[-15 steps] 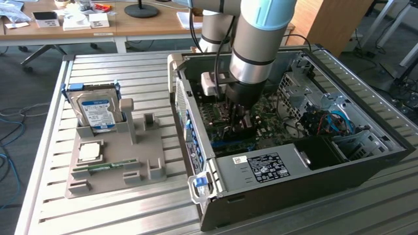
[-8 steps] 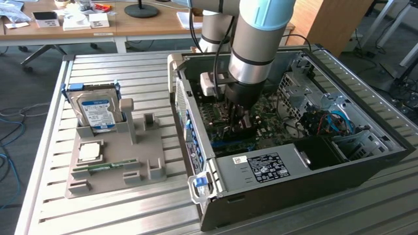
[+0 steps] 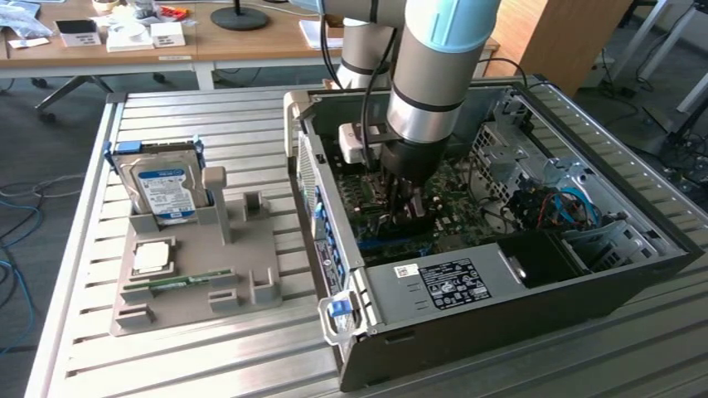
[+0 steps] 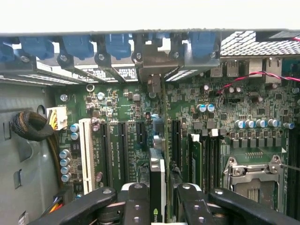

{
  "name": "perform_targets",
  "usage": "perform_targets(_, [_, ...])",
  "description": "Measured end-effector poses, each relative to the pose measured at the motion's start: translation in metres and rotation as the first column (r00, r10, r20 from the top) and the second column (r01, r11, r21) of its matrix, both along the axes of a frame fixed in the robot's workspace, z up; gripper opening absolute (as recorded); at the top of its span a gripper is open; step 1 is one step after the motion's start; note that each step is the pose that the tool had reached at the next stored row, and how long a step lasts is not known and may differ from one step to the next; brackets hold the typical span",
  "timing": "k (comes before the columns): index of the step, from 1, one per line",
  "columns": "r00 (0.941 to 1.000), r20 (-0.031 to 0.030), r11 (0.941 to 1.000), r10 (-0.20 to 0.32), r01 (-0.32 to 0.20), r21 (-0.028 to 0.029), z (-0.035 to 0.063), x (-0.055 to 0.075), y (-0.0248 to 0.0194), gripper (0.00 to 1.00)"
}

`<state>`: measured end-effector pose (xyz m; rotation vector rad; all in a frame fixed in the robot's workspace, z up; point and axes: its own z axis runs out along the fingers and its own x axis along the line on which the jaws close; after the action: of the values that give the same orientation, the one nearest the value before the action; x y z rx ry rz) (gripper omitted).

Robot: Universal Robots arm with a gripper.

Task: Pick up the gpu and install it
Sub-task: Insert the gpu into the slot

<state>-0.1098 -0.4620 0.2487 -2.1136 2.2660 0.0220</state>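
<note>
Gripper (image 4: 159, 199) fingers (image 4: 136, 201) are clamping the gpu (image 4: 159, 173) edge-on, holding it over the motherboard (image 4: 225, 112) slots (inside the open computer case (image 3: 619, 274)).

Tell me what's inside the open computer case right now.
Inside the case: green motherboard, the gripper holding the gpu edge-on above the slots. The board directly beneath the card is covered.

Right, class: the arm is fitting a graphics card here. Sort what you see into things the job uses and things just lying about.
In use:
- gpu, held edge-on between the fingers
- gripper, shut on the card
- motherboard with its slots, under the card
- computer case, open

Lying about:
- hard drive, upright in the grey holder tray
- memory stick on the tray
- processor chip on the tray
</note>
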Motion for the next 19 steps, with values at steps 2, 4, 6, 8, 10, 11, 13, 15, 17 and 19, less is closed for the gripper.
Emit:
perform_targets(2, [1.0,0.0,1.0,0.0,0.0,0.0,0.0,0.0,0.0,0.27])
perform_targets(4, [1.0,0.0,1.0,0.0,0.0,0.0001,-0.0001,0.0,0.0,0.27])
perform_targets(6, [1.0,0.0001,1.0,0.0,0.0,0.0001,-0.0001,0.0,0.0,0.27])
perform_targets(8, [1.0,0.0003,1.0,0.0,0.0,0.0021,-0.0006,0.0,0.0002,0.27])
perform_targets(10, [1.0,0.0006,1.0,0.0,0.0,0.0012,-0.0006,0.0,0.0002,0.34])
perform_targets(11, [1.0,0.0002,1.0,0.0,0.0,0.0004,-0.0002,0.0,0.0001,0.34])
perform_targets(13, [1.0,0.0002,1.0,0.0,0.0,0.0002,-0.0001,0.0,0.0,0.4])
perform_targets(15, [1.0,0.0001,1.0,0.0,0.0,0.0002,-0.0001,0.0,0.0,0.46])
perform_targets(17, [1.0,-0.0001,1.0,0.0,0.0,-0.0002,0.0015,0.0,0.0,0.46])
perform_targets(19, [1.0,0.0001,1.0,0.0,0.0,0.0002,0.0052,0.0,0.0,0.46])
